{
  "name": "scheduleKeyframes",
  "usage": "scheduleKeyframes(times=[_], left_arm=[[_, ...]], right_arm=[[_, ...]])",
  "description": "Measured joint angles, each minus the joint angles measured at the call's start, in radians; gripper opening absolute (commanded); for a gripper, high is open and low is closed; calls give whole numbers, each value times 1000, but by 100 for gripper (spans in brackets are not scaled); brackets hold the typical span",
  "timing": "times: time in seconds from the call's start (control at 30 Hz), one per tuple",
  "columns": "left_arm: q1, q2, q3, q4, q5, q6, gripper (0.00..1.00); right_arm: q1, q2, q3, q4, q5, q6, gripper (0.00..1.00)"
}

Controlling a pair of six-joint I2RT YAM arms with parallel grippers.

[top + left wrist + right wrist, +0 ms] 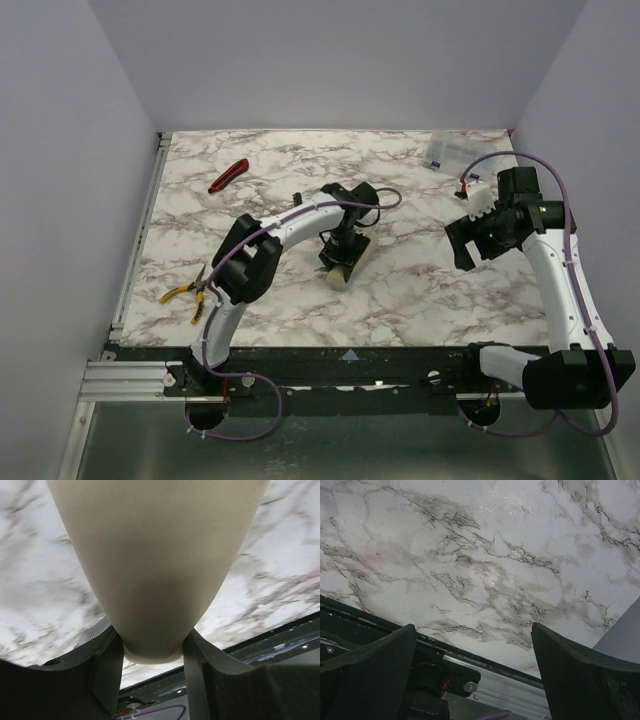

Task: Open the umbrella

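The umbrella (344, 265) is collapsed, a short pale cream roll near the middle of the marble table. My left gripper (342, 250) is down on it, jaws closed against its sides. In the left wrist view the pale roll (155, 565) fills the frame and its narrow end sits pinched between my two black fingers (107, 672). My right gripper (470, 245) hangs above the table's right side, apart from the umbrella. In the right wrist view its jaws stand wide apart with only marble between them (475, 675).
A red-handled cutter (228, 176) lies at the back left. Yellow-handled pliers (190, 291) lie at the left front. A clear plastic box (452, 152) sits at the back right. Grey walls enclose the table; a black rail (350, 362) runs along the near edge.
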Motion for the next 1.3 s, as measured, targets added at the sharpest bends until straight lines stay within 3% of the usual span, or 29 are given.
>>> scheduleKeyframes(times=[0.1,0.2,0.43,0.63,0.87,1.07,1.17,1.3], left_arm=[[-73,28,45,18,4,-41,45],[-127,34,55,43,17,-59,57],[-127,-2,9,114,28,-53,97],[-76,-180,-90,235,27,42,98],[53,-705,-377,454,127,202,98],[177,-1020,-708,668,186,377,98],[208,-1115,-884,702,243,505,98],[209,-1138,-958,681,327,605,98]], right_arm=[[0,-4,-8,0,0,3,100],[0,-12,-16,-4,-2,3,100],[0,-45,-24,-6,-36,0,100],[0,-58,-24,-5,-115,-31,100],[0,-87,-24,38,-246,-117,100],[10,-18,8,72,-414,-222,100],[44,45,31,109,-437,-266,100],[237,129,31,165,-404,-322,100]])
